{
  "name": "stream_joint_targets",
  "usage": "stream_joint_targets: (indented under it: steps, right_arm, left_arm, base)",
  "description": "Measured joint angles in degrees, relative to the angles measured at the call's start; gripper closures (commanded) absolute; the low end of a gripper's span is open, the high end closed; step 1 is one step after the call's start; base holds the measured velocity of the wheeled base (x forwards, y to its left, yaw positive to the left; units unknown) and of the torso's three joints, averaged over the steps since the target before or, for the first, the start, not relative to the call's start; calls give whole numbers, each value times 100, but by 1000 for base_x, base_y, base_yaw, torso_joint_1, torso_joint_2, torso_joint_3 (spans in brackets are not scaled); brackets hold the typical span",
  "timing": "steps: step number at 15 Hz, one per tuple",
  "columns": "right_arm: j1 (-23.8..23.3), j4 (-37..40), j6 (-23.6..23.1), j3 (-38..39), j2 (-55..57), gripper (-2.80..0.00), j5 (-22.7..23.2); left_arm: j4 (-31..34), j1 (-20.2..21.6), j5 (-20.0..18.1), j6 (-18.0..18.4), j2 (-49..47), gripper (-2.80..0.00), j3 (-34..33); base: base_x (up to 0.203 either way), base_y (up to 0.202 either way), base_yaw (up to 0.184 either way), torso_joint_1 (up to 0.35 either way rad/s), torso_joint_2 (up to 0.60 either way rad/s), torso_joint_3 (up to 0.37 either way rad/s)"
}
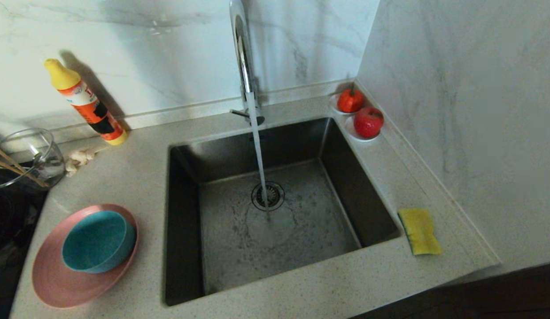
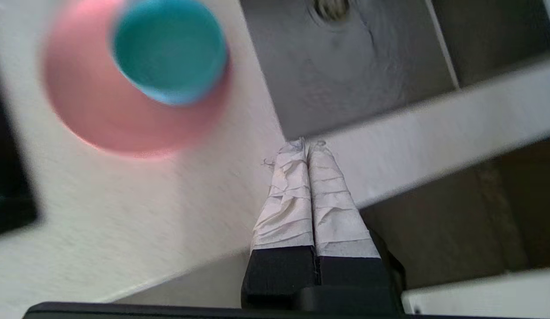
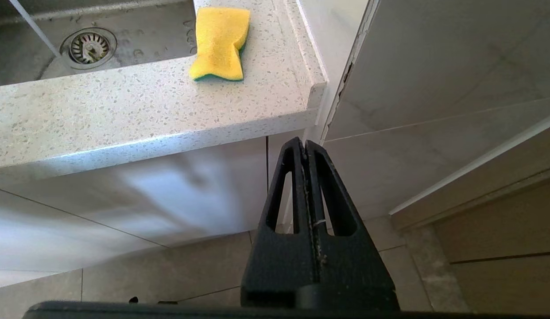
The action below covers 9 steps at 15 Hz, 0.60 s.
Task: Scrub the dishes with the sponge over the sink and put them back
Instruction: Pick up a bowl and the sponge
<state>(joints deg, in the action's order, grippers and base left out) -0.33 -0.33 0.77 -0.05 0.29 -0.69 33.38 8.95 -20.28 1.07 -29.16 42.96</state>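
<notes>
The left gripper, its cloth-wrapped fingers pressed together on nothing, hangs over the front edge of the speckled counter, near the front left corner of the sink. The right gripper, its black fingers likewise closed and empty, sits below the counter's front right corner, in front of the cabinet face. Neither arm shows in the head view.

On the counter's left end, near the front edge, a teal bowl rests inside a pink plate, set toward the plate's back right. Behind them, at the far left edge, thin wooden sticks lean out of a clear glass jug, with a small pale clump just beside it and a tilted orange bottle with a yellow cap against the back wall.

The dark steel sink fills the middle of the counter. Water runs from the tall chrome tap at its back rim and lands just in front of the round drain strainer, spreading across the wet floor of the basin.

The yellow sponge lies flat on the narrow strip of counter right of the sink, near the front right corner, green layer down as the right wrist view shows. In the back right corner, two small white saucers each carry a red fruit.
</notes>
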Motion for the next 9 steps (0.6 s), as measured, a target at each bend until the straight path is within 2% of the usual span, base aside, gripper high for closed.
stream_joint_targets:
  steps: [3,5,6,9]
  right_arm:
    - [-2,0,-3,-5,0,0,-1]
    - [-2,0,-3,2,0,0,-1]
    - [-2,2,0,2,0,0,0]
    - [-2,0,0,2,0,0,1]
  left_arm:
    - [-183,-7,-133,30,319,0,-563]
    - [-455,-44,-39,33,510,0,-779]
    - [-513,-200,107,33,628,0,-857]
    - [-607,-672,915,135,1320,0,-1345]
  base:
    - [0,0,0,0,0,0]
    - [0,0,0,0,0,0]
    - [0,0,0,0,0,0]
    - [0,0,0,0,0,0]
